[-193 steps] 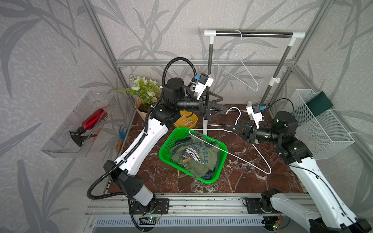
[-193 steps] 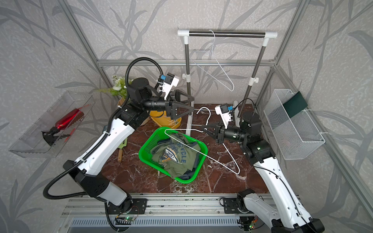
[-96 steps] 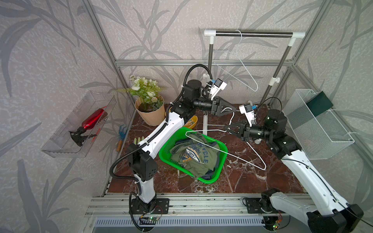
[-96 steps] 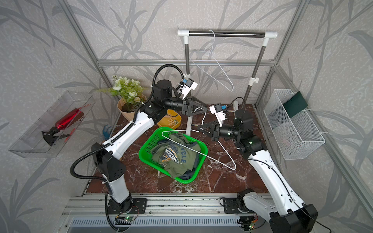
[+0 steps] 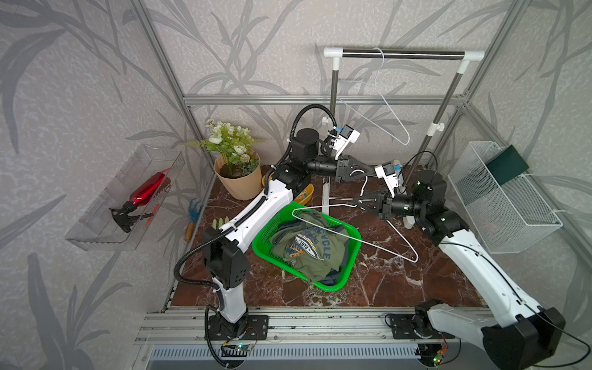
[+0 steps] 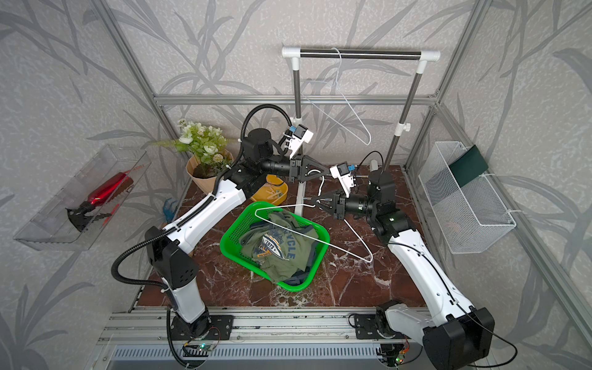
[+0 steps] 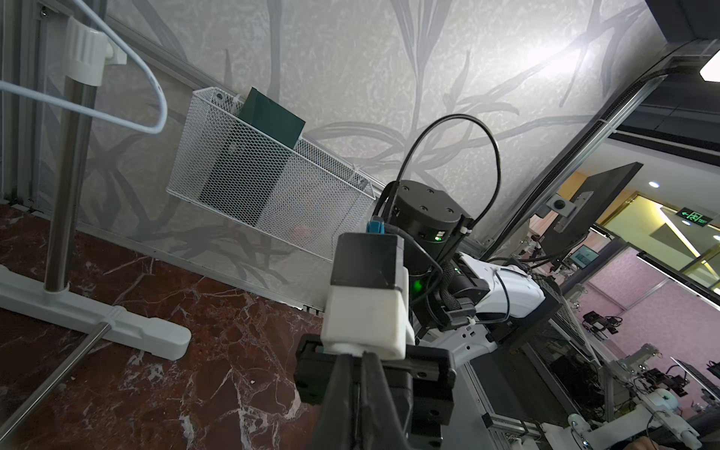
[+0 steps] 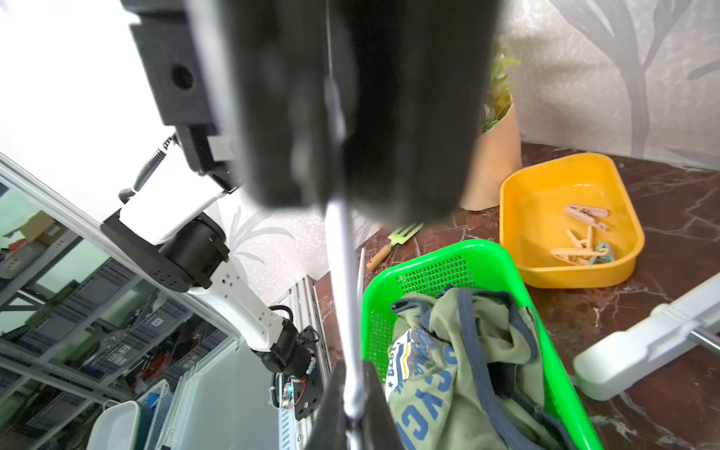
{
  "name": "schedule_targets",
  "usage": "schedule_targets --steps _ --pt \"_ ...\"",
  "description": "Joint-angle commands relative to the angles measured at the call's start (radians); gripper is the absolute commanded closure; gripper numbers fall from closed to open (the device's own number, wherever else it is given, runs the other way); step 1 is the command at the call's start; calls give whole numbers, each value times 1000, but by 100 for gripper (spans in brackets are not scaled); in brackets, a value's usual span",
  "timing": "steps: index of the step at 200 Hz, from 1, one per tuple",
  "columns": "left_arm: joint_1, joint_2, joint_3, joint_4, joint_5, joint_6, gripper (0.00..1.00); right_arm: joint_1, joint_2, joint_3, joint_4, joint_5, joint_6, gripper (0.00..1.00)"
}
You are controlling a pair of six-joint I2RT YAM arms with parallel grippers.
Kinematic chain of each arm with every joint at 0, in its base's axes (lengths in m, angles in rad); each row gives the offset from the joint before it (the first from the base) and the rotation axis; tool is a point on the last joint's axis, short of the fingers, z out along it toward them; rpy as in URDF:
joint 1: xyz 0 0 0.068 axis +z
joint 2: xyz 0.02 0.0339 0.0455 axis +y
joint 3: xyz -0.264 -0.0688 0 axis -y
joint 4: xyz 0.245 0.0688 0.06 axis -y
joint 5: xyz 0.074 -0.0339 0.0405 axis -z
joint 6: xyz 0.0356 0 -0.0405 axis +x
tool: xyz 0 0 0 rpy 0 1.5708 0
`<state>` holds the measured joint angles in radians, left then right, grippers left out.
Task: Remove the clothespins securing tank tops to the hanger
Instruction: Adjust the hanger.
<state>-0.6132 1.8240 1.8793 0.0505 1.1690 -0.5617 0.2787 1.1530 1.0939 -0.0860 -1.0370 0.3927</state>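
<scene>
Right gripper pinched the thin white wire hanger; left gripper, at one o'clock from it, was pressed shut. Crumpled olive tank tops filled the perforated green basket.

I'm seeing a green basket sitting mid-desk, with a yellow tray lying behind it near a potted plant. A white mesh basket is hanging on a wall, holding a dark green box. A red spray bottle is lying in a clear wall bin.

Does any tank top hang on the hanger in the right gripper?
No, that hanger is bare wire; the tank tops lie crumpled in the green basket.
</scene>
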Motion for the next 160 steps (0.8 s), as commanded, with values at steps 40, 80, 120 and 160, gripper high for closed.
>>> schedule_targets --steps 40,80,120,160 --pt "-2 -66 -49 12 -17 -7 100 -59 -25 -10 143 8 77 100" --pt "5 -64 -7 -22 -39 14 100 -68 -40 -33 149 -34 92 53" --pt "28 -44 57 -83 -14 55 100 -70 -153 -56 -75 -41 -22 45" --pt "57 -33 91 -61 28 32 100 -68 -284 -109 -319 6 -138 45"
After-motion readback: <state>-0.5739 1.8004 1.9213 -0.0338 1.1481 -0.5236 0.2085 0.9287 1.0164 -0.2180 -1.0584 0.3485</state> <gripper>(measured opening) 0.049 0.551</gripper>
